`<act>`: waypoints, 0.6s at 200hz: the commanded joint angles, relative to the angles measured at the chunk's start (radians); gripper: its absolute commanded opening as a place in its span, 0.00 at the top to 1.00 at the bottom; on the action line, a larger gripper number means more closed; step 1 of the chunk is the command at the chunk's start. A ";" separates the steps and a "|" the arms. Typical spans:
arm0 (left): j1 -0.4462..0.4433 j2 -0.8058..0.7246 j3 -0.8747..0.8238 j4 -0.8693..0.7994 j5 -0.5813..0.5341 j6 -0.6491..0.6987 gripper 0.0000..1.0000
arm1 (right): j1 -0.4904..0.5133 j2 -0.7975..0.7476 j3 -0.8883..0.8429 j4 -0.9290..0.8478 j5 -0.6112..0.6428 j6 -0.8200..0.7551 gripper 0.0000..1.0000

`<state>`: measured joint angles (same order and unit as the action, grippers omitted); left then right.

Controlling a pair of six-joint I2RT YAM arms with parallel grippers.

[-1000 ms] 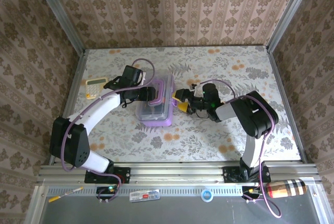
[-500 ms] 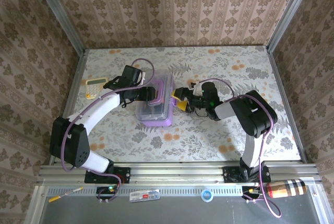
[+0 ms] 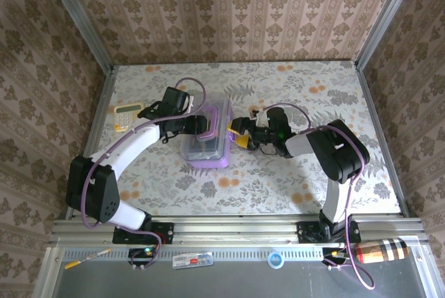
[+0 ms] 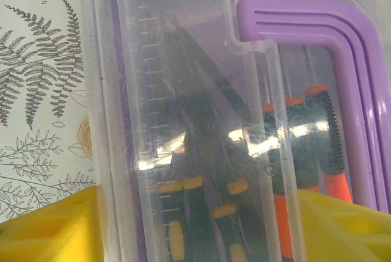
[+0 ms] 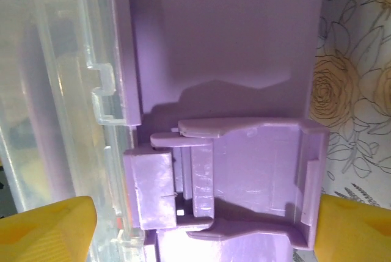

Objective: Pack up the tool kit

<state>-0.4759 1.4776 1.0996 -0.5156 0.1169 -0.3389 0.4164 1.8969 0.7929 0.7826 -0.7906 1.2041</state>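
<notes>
Yellow calculator [image 3: 128, 117] near the left edge of the floral table [image 3: 299, 89]

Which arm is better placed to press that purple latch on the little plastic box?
Probably right: the right gripper, open, faces the purple latch squarely; the left gripper straddles the clear lid.

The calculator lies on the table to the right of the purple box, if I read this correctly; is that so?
Not quite: the calculator lies on the table to the left of the box, not the right. The top view shows it.
</notes>
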 commanded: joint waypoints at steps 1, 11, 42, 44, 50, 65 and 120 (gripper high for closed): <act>0.013 0.056 -0.048 -0.174 -0.014 0.024 0.44 | 0.004 0.031 0.032 0.046 -0.043 0.005 0.11; 0.013 0.059 -0.044 -0.174 -0.014 0.025 0.44 | 0.004 0.036 0.032 0.070 -0.051 0.019 0.11; 0.013 0.060 -0.042 -0.176 -0.014 0.026 0.44 | 0.003 0.033 0.024 0.092 -0.056 0.033 0.11; 0.013 0.060 -0.041 -0.176 -0.014 0.026 0.44 | 0.003 0.033 0.023 0.092 -0.056 0.031 0.11; 0.013 0.061 -0.042 -0.174 -0.014 0.026 0.44 | 0.002 0.030 0.021 0.089 -0.058 0.028 0.11; 0.013 0.063 -0.040 -0.175 -0.013 0.024 0.44 | -0.002 0.024 0.009 0.094 -0.056 0.031 0.11; 0.013 0.068 -0.045 -0.167 -0.011 0.024 0.45 | -0.021 -0.058 -0.029 0.051 -0.043 0.009 0.13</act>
<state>-0.4751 1.4796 1.1030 -0.5201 0.1196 -0.3386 0.4057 1.9102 0.7818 0.8310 -0.8207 1.2339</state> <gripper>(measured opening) 0.700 0.882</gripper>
